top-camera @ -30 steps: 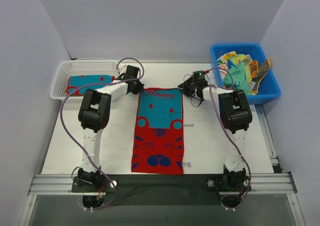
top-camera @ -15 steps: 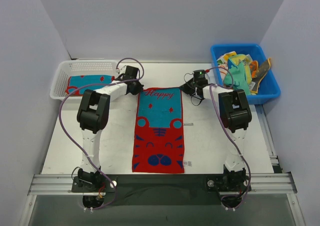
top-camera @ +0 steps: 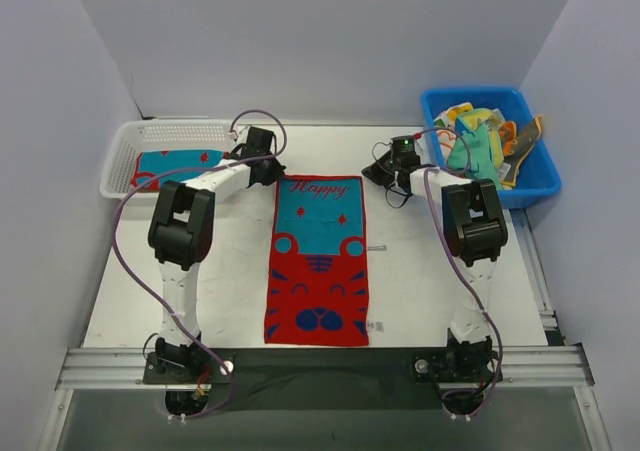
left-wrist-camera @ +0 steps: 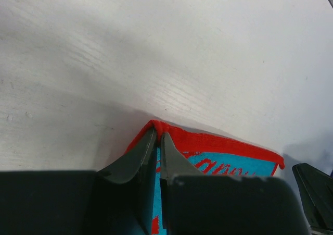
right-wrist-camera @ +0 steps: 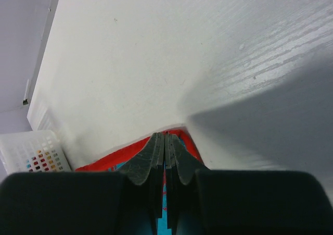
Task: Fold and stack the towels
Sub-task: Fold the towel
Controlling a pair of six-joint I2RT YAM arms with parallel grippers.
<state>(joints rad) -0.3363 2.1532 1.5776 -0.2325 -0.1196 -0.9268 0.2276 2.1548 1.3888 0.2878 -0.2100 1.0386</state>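
Fold beginning: left pincer (left-wrist-camera: 157,136) clamps one far corner and right pincer (right-wrist-camera: 164,137) is shut and empty beside the other far corner of the red-and-blue towel (top-camera: 318,271), spread behind them (toward the bases). Next likely needs the right pincer to open and grip its corner.

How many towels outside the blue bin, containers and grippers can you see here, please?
Towels outside the bin: 2, the spread towel on the table and the basket towel.
Containers: 2, the white mesh basket and the blue bin.
Grippers: 2, the left gripper and right gripper, each at a far corner of the spread towel.
Total: 6.
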